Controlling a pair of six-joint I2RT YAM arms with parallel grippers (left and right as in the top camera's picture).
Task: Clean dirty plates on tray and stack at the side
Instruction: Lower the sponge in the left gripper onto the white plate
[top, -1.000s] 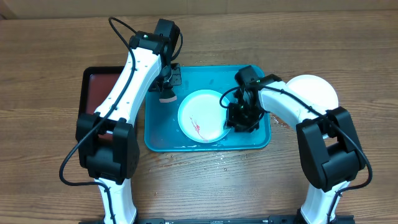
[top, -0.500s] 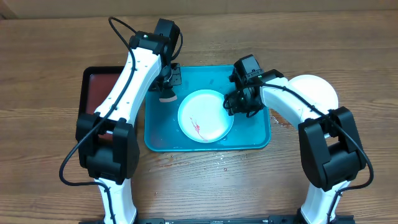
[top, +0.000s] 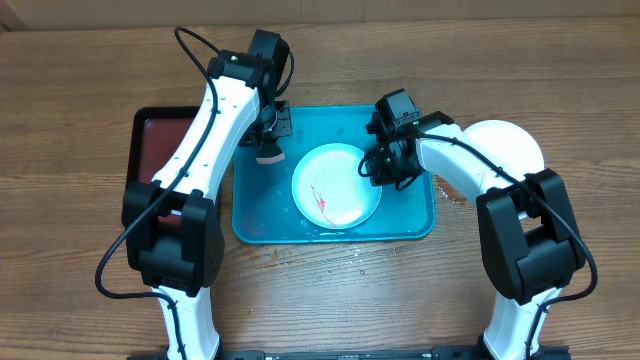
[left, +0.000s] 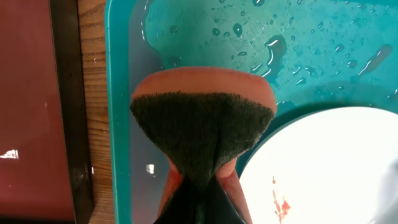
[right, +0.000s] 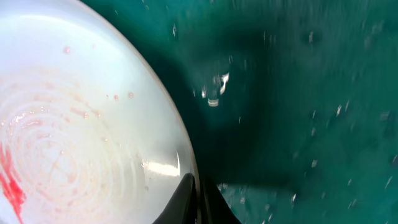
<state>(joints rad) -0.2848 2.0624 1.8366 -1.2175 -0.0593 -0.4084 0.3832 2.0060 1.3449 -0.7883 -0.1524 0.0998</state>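
Observation:
A white plate (top: 335, 190) with a red smear lies on the wet turquoise tray (top: 265, 215). My right gripper (top: 372, 172) is shut on its right rim; in the right wrist view the gripper (right: 199, 186) pinches the edge of the plate (right: 81, 124), with a dark shadow on the tray (right: 311, 93) beside it. My left gripper (top: 268, 150) hovers over the tray's upper left, shut on an orange sponge (left: 202, 124) with a dark scouring face. That sponge sits just off the rim of the plate (left: 329, 168).
Another white plate (top: 510, 145) rests on the wooden table to the right of the tray, partly under my right arm. A black tray with a dark red inside (top: 160, 140) lies left of the turquoise one. Water drops dot the tray (left: 280, 37).
My right gripper moved up from the plate's lower right to its right rim and closed on it. The plate shifted slightly right. The left arm and sponge stayed put.

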